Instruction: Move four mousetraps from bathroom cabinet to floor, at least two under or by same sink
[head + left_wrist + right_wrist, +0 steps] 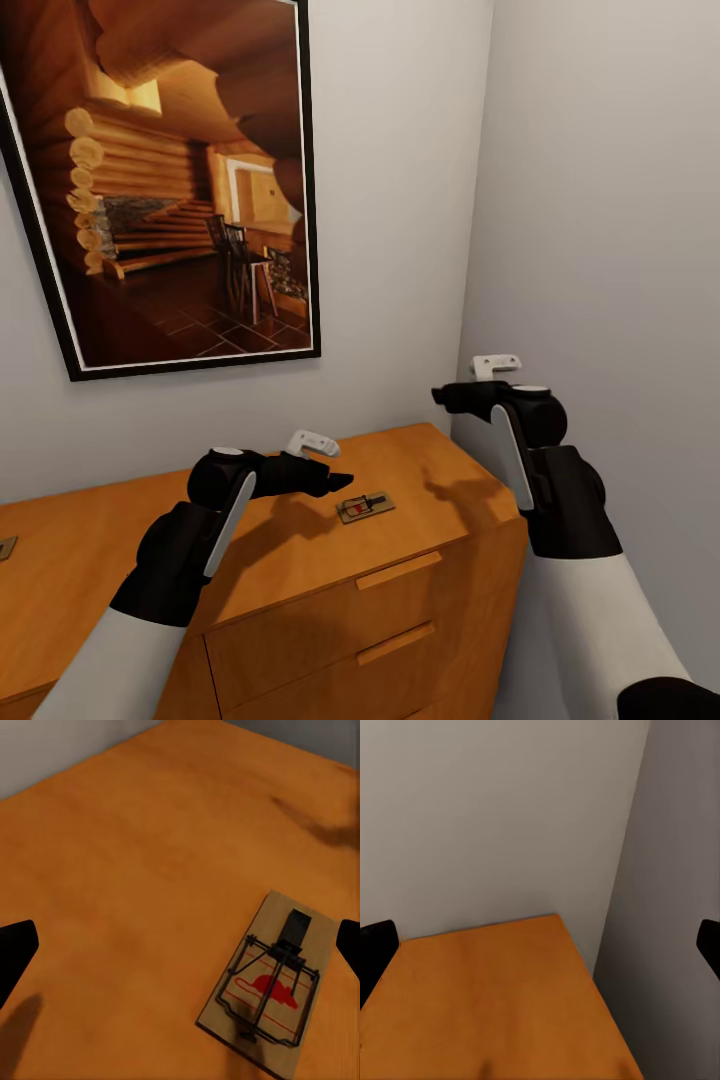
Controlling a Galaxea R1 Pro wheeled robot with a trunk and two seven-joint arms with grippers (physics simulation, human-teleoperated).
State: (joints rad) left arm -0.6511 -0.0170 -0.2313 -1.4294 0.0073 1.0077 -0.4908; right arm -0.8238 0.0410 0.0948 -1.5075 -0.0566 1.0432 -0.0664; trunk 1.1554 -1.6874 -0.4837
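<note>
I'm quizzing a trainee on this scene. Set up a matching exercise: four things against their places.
Things:
1. mousetrap
2. framed picture
3. left pincer
4. right pincer

Places:
A. hanging on the wall
B. lying flat on the orange dresser top
C. raised near the dresser's corner end
D. just above the dresser top, beside the trap

Pairs: 1-B, 2-A, 3-D, 4-C

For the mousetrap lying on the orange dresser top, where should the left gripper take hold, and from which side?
Probably from above, pinching the mousetrap across its two long wooden edges. It lies flat on the dresser, so only the thin sides offer purchase, and the wire mechanism covers its top. The left gripper hovers open beside it.
</note>
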